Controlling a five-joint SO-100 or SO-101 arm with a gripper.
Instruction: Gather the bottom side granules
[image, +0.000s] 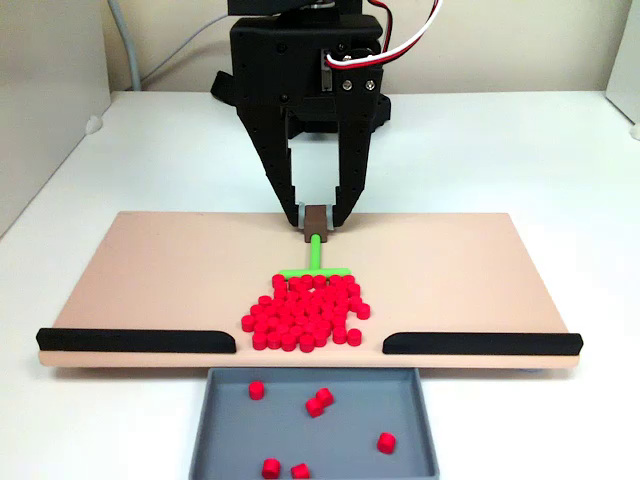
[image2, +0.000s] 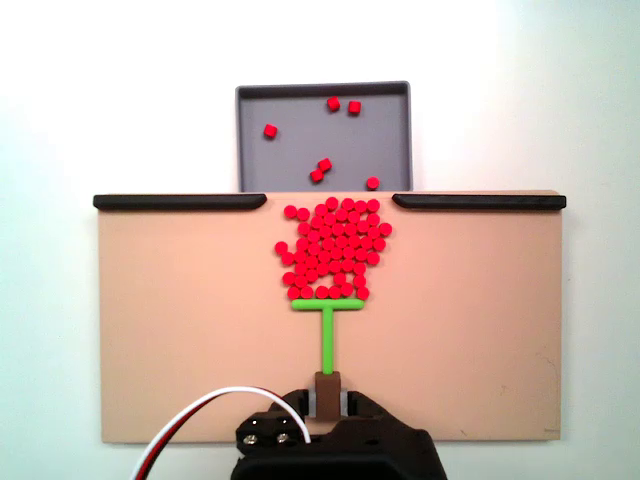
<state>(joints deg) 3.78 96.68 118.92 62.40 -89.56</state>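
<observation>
Granules (image: 305, 312) sit heaped on the board (image: 160, 270) before the gap, pushed by the green tool (image: 315, 258) clamped in the gripper (image: 318, 218); a skewed push could spill strays sideways past the tray (image: 215, 430).

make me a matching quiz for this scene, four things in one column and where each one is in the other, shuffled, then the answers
Things:
1. green T-shaped tool
2. pile of granules
3. grey tray
4. black rails

Places:
A. flanking the gap on the board's edge
B. off the board, past the gap
C. on the board, against the tool's crossbar
D. brown handle end in the claw

Pairs: 1-D, 2-C, 3-B, 4-A
</observation>
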